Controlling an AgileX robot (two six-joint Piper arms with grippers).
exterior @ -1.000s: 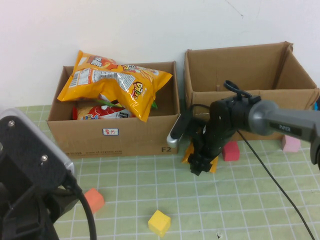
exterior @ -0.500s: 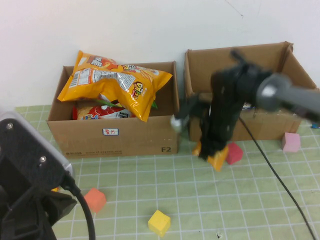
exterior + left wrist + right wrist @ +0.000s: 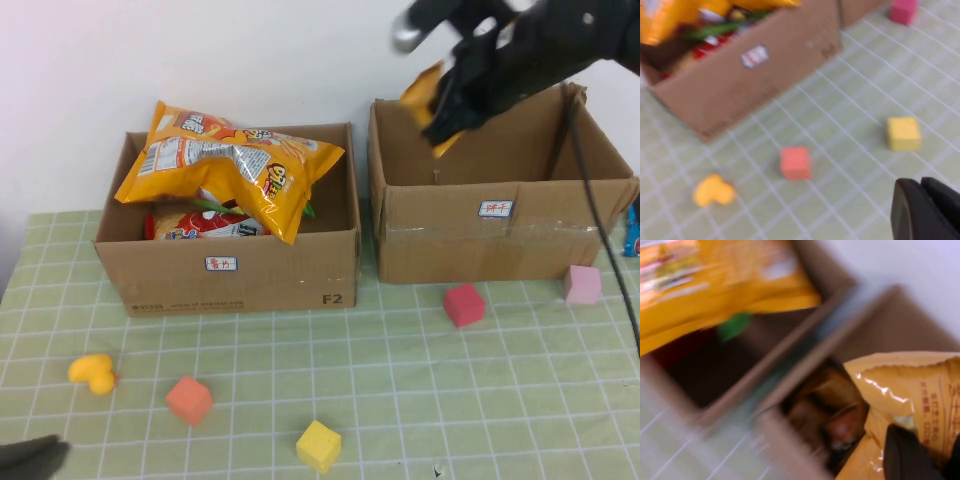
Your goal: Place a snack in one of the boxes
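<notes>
High view first: big change from a second ago. The right gripper (image 3: pixel 448 108), which was down on the mat in front of the boxes, is now up in the air over the right box (image 3: pixel 500 240), and the small orange snack bag (image 3: pixel 428 100) has gone up with it, pinched in the jaws and hanging just over the box's back-left corner. It isn't inside yet. The left arm that filled the lower-left corner has pulled almost out of frame, which uncovers a yellow duck (image 3: pixel 92 373) on the mat. The left box (image 3: pixel 230 270), heaped with big chip bags (image 3: pixel 235 165), hasn't moved, nor have the orange cube (image 3: pixel 189 400), yellow cube (image 3: pixel 318 445), red cube (image 3: pixel 464 304) and pink cube (image 3: pixel 581 285).

Left wrist view: the left gripper (image 3: pixel 927 210) hangs over the mat with its dark fingers pressed together, nothing between them. The yellow cube is nearest the jaws, the orange cube and duck farther off, and the left box beyond those.

Right wrist view: the jaws are clamped on the snack bag's crinkled edge (image 3: pixel 910 395), with the right box's open interior (image 3: pixel 825 405) right beneath.
</notes>
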